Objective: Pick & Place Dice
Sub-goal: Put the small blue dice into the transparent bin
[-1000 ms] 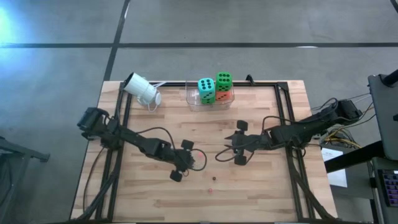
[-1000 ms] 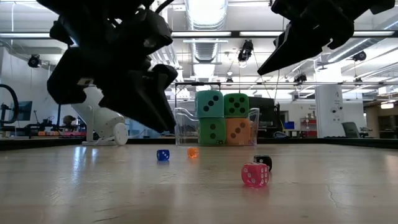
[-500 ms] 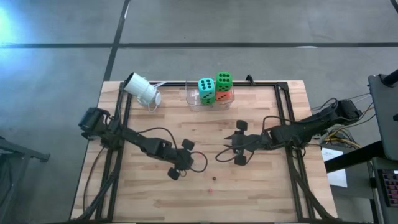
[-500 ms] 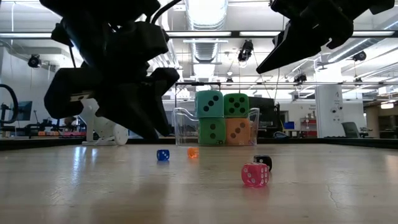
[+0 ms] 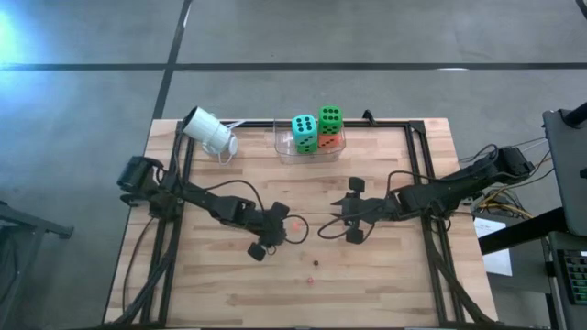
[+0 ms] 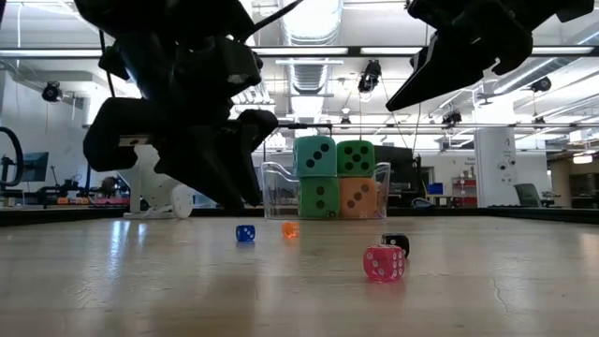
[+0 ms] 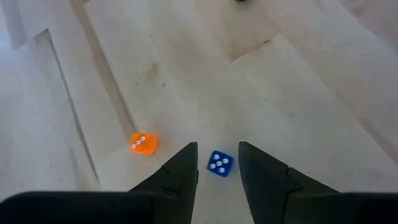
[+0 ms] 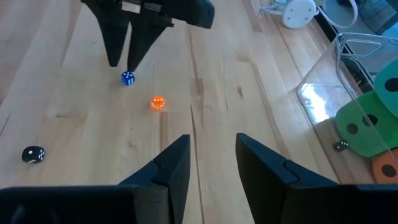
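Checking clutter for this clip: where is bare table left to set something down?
Bare wood runs along the near edge of the table, in front of both arms, and between the white cup and the left arm. Crowded: the middle, where the tiny dice lie near the left gripper, and the clear bin at the far edge.

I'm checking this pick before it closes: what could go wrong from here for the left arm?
The left gripper hovers open over the tiny blue die; a target this small could squirt out sideways if the fingers close off-centre. The orange die lies just beside it, so a finger might knock it away. The right gripper waits open nearby over the table, which leaves both arms little room mid-table.
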